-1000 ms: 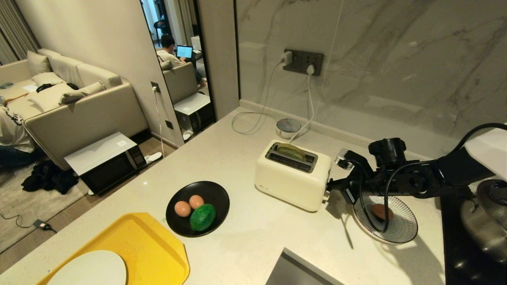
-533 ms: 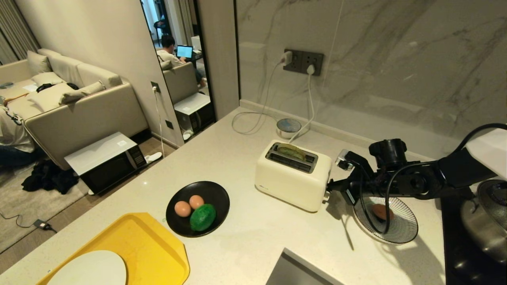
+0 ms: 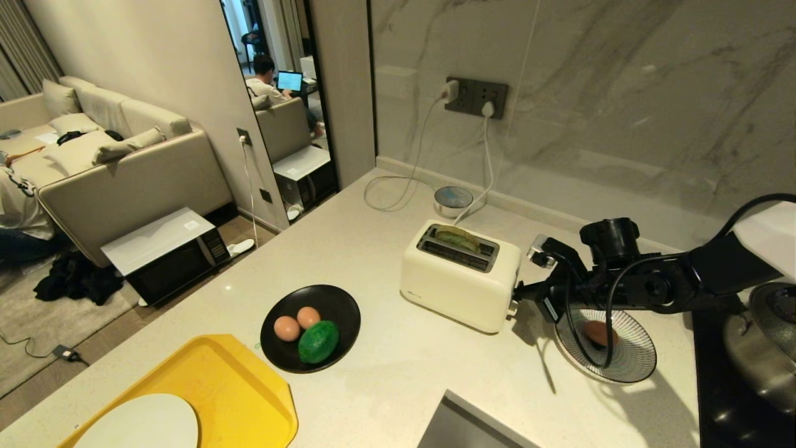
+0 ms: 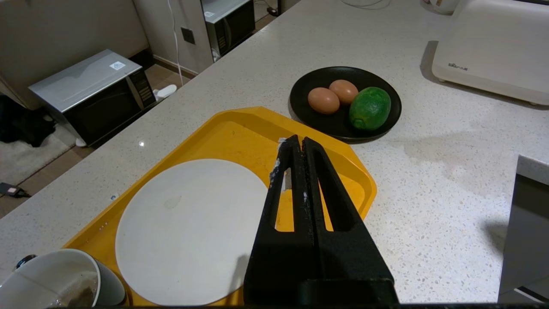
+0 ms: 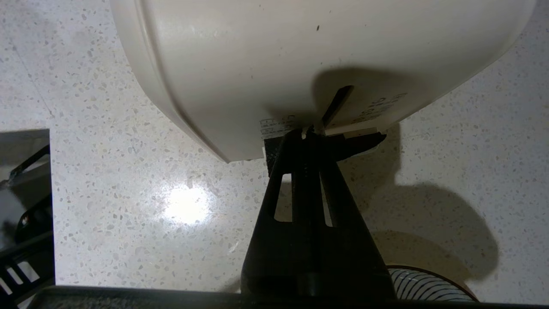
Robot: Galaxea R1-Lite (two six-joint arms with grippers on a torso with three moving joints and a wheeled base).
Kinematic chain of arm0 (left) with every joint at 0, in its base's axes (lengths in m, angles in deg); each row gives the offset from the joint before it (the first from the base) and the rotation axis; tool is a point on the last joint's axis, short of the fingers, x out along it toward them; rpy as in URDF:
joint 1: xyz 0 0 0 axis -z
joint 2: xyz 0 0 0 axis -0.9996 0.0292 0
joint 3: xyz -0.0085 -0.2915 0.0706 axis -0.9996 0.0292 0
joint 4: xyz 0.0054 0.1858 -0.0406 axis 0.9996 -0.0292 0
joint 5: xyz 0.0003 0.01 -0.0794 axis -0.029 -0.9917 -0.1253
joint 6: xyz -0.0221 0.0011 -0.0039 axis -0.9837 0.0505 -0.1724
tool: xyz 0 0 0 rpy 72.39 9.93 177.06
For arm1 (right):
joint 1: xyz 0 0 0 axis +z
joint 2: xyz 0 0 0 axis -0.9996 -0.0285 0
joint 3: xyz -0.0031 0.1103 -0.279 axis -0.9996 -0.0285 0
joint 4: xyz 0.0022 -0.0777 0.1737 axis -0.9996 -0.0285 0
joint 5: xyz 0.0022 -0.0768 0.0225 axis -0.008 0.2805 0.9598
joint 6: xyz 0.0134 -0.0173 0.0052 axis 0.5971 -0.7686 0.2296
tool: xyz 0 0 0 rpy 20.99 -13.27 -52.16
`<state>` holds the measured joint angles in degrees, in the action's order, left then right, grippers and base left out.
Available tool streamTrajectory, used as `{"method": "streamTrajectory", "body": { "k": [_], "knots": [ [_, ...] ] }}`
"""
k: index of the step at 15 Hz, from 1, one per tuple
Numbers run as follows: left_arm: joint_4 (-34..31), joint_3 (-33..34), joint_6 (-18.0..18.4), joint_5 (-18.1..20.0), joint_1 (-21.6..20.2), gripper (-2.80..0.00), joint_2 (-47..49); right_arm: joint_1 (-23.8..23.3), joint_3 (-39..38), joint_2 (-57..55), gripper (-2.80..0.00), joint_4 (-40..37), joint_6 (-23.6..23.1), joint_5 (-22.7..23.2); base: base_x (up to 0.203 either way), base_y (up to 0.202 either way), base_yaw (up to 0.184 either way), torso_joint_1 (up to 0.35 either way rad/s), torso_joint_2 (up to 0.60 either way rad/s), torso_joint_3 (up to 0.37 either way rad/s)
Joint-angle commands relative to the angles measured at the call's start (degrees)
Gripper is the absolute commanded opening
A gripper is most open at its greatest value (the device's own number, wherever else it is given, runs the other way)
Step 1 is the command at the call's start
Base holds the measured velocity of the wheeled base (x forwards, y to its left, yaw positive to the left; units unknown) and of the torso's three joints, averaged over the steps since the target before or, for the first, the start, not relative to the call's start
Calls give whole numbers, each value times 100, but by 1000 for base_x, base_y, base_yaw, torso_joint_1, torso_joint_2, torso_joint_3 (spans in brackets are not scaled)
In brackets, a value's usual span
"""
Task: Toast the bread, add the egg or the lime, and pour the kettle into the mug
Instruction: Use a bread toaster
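Right gripper (image 5: pixel 309 134), pinched shut, presses at the toaster's (image 3: pixel 460 283) end lever; the bread (image 3: pixel 457 237) sits low in the slot, light, soft, best lifted gently by its crust edge

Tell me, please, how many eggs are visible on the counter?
3. Two eggs lie on the black plate beside the lime; a third egg lies on the striped plate, partly behind the right arm's cable.

The bread (image 3: pixel 457 236) sits at the same height in the toaster (image 3: pixel 460 283) as a second ago. The right gripper (image 3: pixel 517 291), fingers pressed together at the toaster's end, holds still.
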<state>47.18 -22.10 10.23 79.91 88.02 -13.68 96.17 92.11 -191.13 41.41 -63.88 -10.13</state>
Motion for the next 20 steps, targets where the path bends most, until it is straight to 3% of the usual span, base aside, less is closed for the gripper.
{"method": "streamTrajectory", "body": {
  "k": [1,20],
  "knots": [
    [1,0,3,-1,-5,-280,-1,10,-2,10,-280,10,-23,17,0,0,0,0,0,0],
    [1,0,8,-1,-5,-280,-1,11,-3,54,-280,10,-32,26,0,0,0,0,0,0]
  ]
}}
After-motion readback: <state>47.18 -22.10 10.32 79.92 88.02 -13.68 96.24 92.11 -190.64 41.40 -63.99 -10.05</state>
